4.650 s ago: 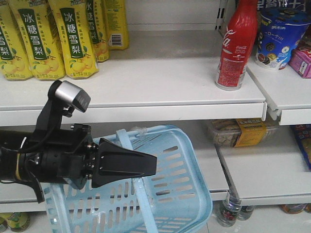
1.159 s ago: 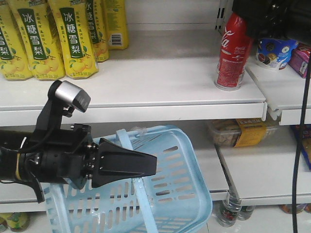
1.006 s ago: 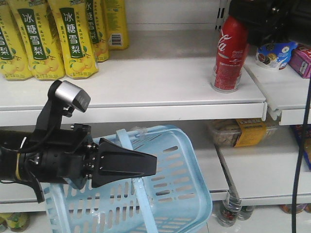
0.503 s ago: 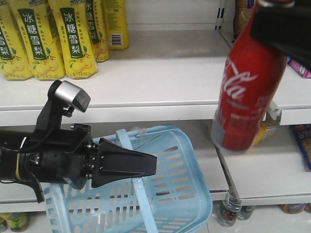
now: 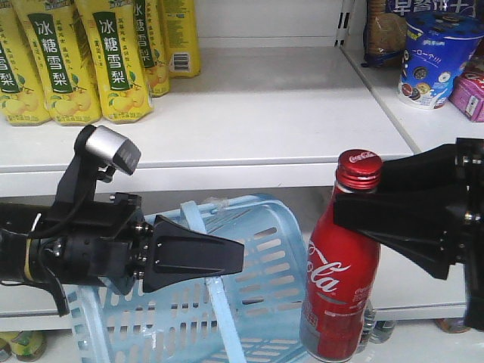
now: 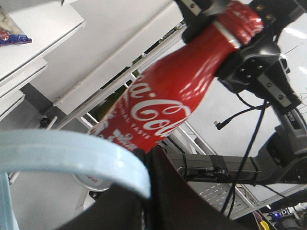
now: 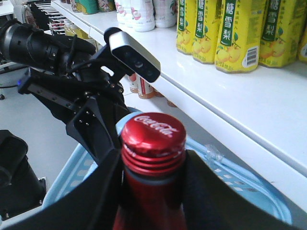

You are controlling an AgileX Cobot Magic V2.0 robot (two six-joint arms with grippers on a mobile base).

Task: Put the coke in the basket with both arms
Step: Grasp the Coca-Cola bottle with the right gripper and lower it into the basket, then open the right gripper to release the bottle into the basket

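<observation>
The coke (image 5: 336, 287) is an all-red bottle with white script and a red cap (image 7: 153, 135). My right gripper (image 5: 349, 210) is shut on its neck and holds it upright in the air, just right of the basket. It also shows in the left wrist view (image 6: 168, 103). The light-blue basket (image 5: 265, 302) hangs tilted by its handle (image 6: 72, 155) from my left gripper (image 5: 231, 257), which is shut on that handle. In the right wrist view the basket (image 7: 249, 191) lies behind the bottle, with my left arm beyond it.
Yellow pear-drink bottles (image 5: 113, 57) stand on the white upper shelf (image 5: 257, 128) at the left. A blue snack tub (image 5: 435, 53) and a pink box stand at the upper right. Jars stand on the floor under the lower shelf.
My right gripper took the coke off the upper shelf and brought it down and forward, from shelf height to beside the basket's right side. The left arm and basket have not moved.
</observation>
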